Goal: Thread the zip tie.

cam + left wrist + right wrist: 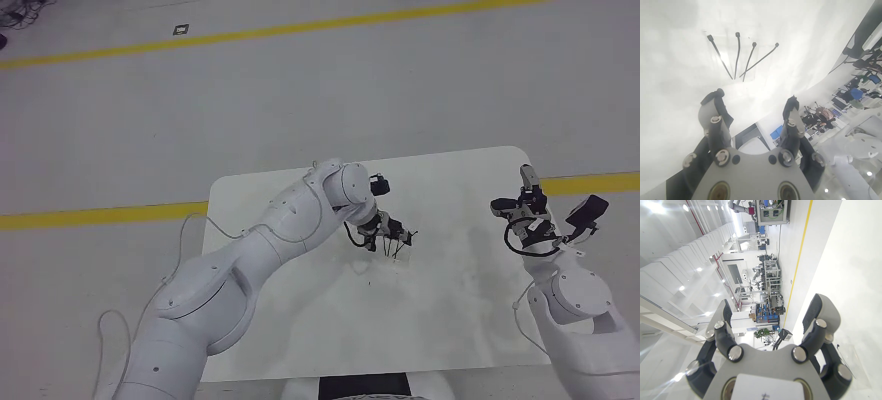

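The four black zip ties [720, 57] lie flat, fanned out on the white tabletop [450, 320]. Their square heads are spread apart on the far side and their tails converge toward my left end effector [756, 95]. In the top view they show as thin dark lines at the centre of the frame, just beside that end effector. I judge them very light, thin and springy. They should bend easily along the strap, look smooth enough to slip from a loose pinch, and offer almost no height to get under. The head is the thickest and stiffest part, so I would take one tie just behind its head. That leaves the tail free to be guided into the slot. The outermost tie looks the safer choice, since two of the others cross near their tails. The left end effector sits a little short of the tail ends, with its fingers spread wide and nothing between them. The right end effector [770, 306] is well apart from the ties, at the right edge of the tabletop in the top view. It is likewise spread and empty.
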You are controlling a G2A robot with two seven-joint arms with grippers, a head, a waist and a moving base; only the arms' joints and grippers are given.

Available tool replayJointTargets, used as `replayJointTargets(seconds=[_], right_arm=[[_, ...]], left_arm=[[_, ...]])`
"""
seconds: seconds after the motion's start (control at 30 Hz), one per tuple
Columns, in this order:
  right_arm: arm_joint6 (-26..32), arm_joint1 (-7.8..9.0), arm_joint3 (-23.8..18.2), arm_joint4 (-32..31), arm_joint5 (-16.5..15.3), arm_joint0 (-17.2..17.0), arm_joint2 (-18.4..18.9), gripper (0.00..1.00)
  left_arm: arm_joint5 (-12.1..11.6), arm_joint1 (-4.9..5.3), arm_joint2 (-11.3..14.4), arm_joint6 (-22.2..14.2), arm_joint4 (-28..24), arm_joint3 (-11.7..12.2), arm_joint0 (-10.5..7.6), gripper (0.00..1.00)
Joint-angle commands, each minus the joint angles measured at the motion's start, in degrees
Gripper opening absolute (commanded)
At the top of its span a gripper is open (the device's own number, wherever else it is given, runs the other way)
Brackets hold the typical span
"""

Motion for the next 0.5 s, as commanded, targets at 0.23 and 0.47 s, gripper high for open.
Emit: replayJointTargets(seconds=[0.23, 0.47], right_arm=[[0.0, 0.00, 0.0, 0.0, 0.0, 0.0, 0.0, 1.00], [0.0, 0.00, 0.0, 0.0, 0.0, 0.0, 0.0, 1.00]], left_arm=[[0.5, -2.37, 2.4, 0.2, 2.8, 2.3, -1.17, 0.42], [-0.4, -4.79, 3.7, -0.4, 3.5, 6.5, -2.00, 0.38]])
